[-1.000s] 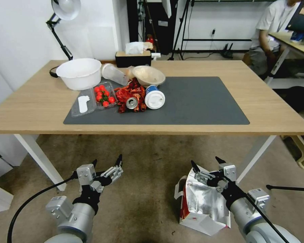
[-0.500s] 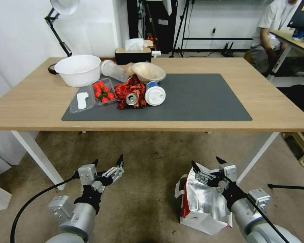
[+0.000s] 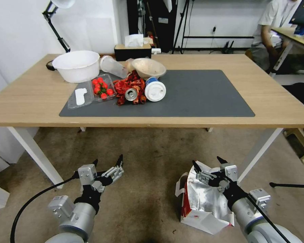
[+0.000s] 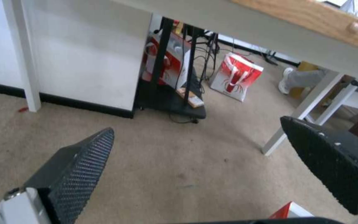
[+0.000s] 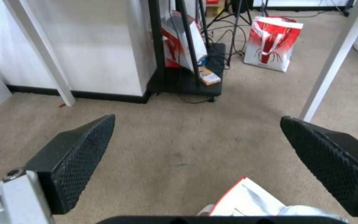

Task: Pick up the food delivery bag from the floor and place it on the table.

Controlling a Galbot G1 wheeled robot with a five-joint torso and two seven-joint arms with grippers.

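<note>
The food delivery bag [image 3: 201, 202] stands on the floor [image 3: 148, 152] in front of the table [image 3: 40, 101], its silver foil lining showing and its mouth open. My right gripper [image 3: 207, 162] hangs open just above the bag's far top edge, touching nothing. In the right wrist view the bag's rim [image 5: 249, 199] lies below the open gripper [image 5: 197, 121]. My left gripper [image 3: 107, 159] is open over bare floor, well left of the bag. A corner of the bag [image 4: 289, 211] shows past the open left gripper [image 4: 197, 126].
The table's grey mat [image 3: 206, 94] holds a tan bowl [image 3: 76, 65], a box of tomatoes [image 3: 101, 88], a pile of red crayfish [image 3: 126, 87], a can [image 3: 131, 94] and a cup [image 3: 154, 90]. White table legs [image 3: 33, 152] [image 3: 260, 152] flank the floor. Another red-and-white bag [image 5: 272, 43] stands beyond the table.
The whole head view has shifted, so the camera moved; the table now sits a little higher in the picture. Both grippers and the bag hold their places.
</note>
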